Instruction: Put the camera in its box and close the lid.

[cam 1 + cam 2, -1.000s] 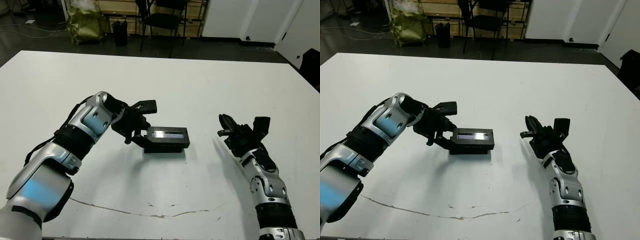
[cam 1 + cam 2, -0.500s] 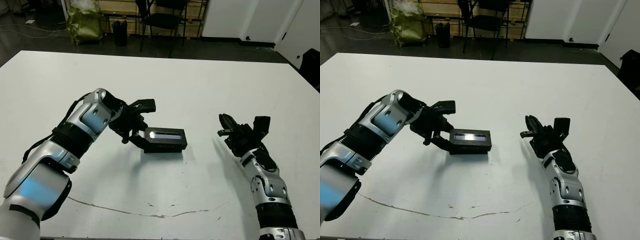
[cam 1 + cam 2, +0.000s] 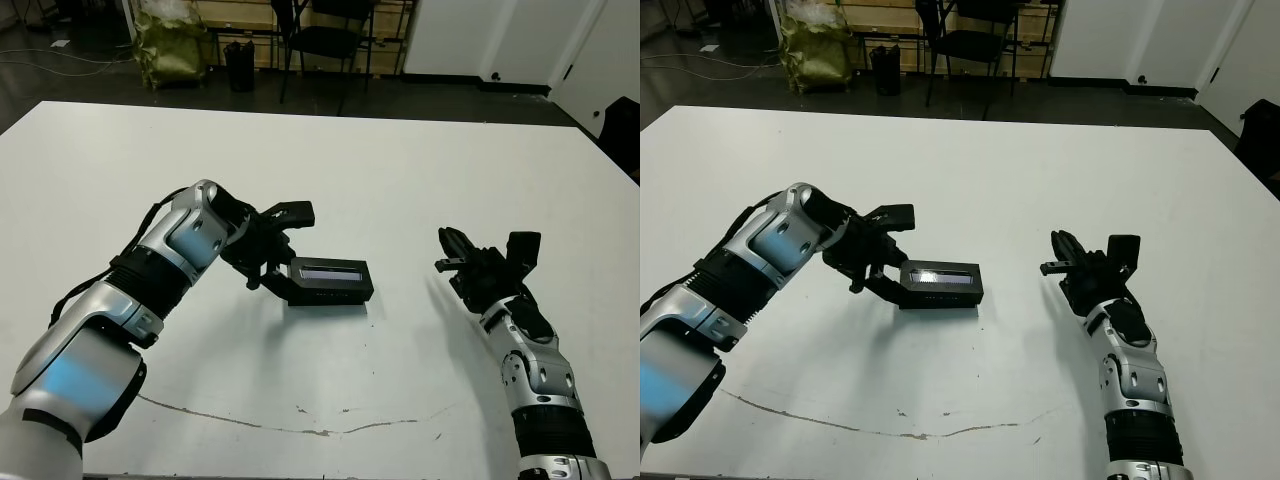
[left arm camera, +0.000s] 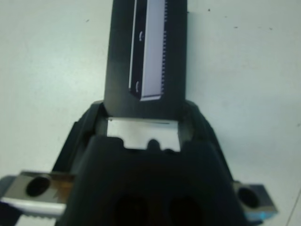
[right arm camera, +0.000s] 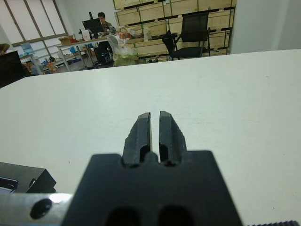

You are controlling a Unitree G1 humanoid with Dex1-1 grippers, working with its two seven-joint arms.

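Nearby, only bare white table [image 3: 400, 180] surrounds the closed box [image 3: 330, 291], its lid [image 3: 330, 270] on top with the pale strip up. Left gripper [image 3: 283, 250] clamps the box's left end. Right gripper [image 3: 452, 251] hovers well apart, fingers [image 5: 141, 132] pressed together.

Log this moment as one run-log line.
left gripper: at box end | box: on table, lid on | right gripper: jaws shut, empty, apart from box
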